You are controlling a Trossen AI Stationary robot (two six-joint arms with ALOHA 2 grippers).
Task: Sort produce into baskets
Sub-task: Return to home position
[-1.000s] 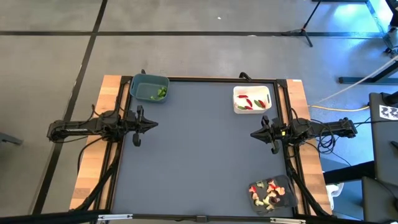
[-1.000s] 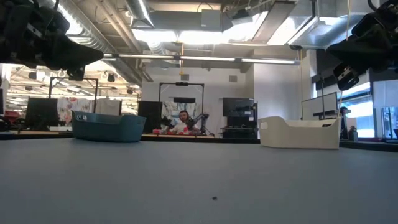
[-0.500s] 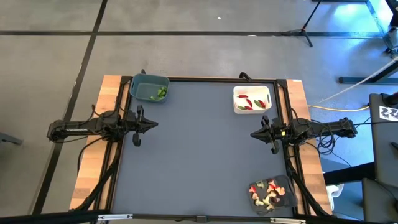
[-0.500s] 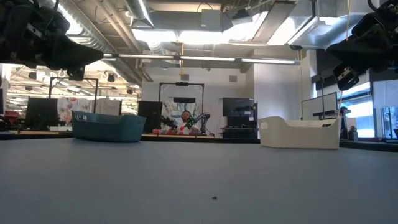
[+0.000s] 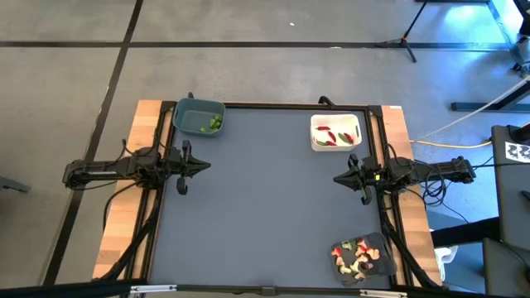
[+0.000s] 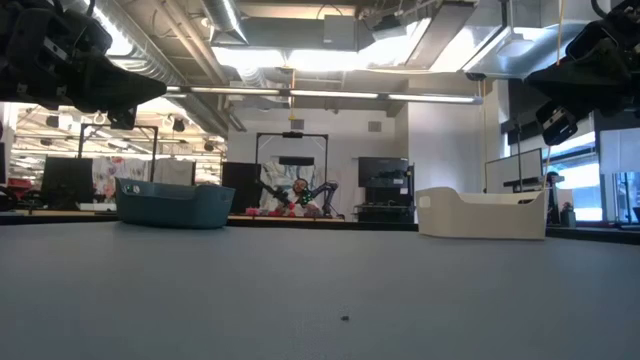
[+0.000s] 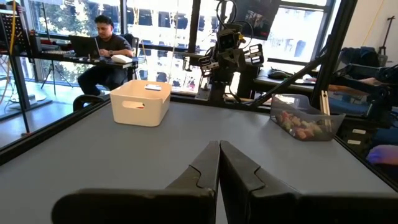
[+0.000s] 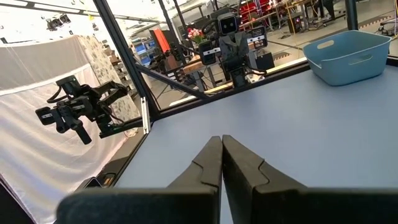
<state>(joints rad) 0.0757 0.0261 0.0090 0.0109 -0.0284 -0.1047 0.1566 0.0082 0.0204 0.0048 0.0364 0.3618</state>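
Three baskets stand on the grey table. The blue-grey tub (image 5: 199,117) at the far left holds green produce (image 5: 213,124). The white tub (image 5: 335,132) at the far right holds red and green pieces (image 5: 333,137). The dark tray (image 5: 363,258) at the near right holds mixed red, tan and green produce. My left gripper (image 5: 207,165) hovers shut at the table's left edge, pointing level toward the right. My right gripper (image 5: 337,178) hovers shut at the right edge, pointing left. Both hold nothing.
A black frame (image 5: 273,105) runs around the table's edge. Open grey table surface (image 5: 265,199) lies between the two grippers. In the low view a person (image 6: 297,195) sits at another robot station far behind the table.
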